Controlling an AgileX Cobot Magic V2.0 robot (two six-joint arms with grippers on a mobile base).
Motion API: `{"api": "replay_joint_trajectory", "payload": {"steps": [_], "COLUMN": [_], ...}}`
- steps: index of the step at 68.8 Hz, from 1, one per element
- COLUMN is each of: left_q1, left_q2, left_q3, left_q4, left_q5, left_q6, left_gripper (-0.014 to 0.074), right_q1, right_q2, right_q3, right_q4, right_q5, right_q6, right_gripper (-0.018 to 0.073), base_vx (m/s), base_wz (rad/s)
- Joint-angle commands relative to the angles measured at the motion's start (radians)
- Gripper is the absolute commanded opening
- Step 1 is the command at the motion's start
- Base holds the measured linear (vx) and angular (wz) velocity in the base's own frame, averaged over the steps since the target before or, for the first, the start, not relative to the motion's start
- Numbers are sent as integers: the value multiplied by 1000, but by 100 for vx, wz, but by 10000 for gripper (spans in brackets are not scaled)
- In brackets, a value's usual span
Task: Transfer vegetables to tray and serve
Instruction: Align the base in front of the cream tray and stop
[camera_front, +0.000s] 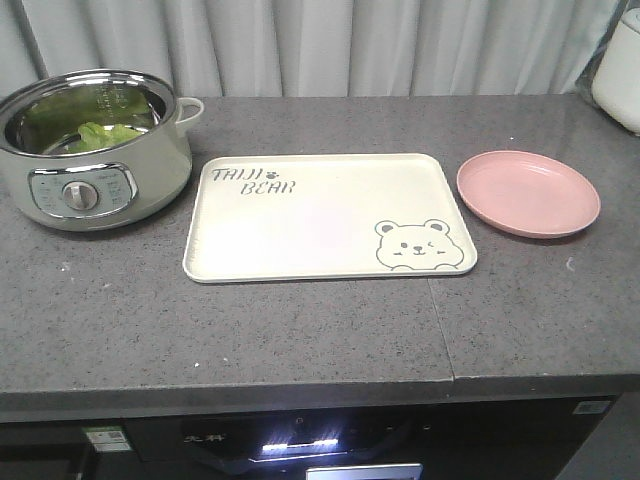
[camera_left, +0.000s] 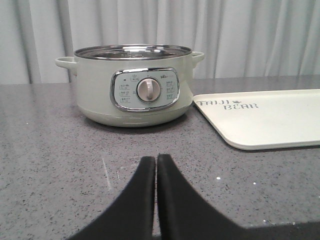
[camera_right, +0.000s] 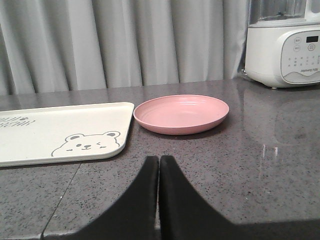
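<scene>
The vegetables (camera_front: 100, 135) lay inside the pot (camera_front: 150, 190), just left of the tray (camera_front: 300, 215). The tray was bare, so the job looked not yet begun. The left claw (camera_left: 156, 162) hung low in front of the pot, left of the tray, its fingers pressed together, holding nothing. The right claw (camera_right: 159, 162) was pinched together too, empty, front-right of the tray. Next, I think, the left claw had to open, go over the pot's tall rim and reach down for the leaves. A pink plate (camera_front: 528, 192) sat right of the tray, and a white machine (camera_right: 282, 50) farther right, both out of the way.
</scene>
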Motion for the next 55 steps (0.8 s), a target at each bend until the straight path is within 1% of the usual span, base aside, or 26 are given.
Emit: {"api": "replay_joint_trajectory", "payload": {"steps": [1,55], "left_q1": [1,1], "left_q2": [-15,-15], "left_q3": [28,28], "left_q4": [-3,-3], "left_q5": [-71,-71], "left_q6": [-9,-9], "left_gripper": [-6,-6], "right_q1": [-6,-6], "right_q2": [-5,-5], "right_q3": [16,16], "right_q4": [-12,-12], "right_q5": [-77,-78], "right_q6": [-3,-3], "right_gripper": [-3,-3], "base_vx": [5,3], "base_wz": [-1,-1]}}
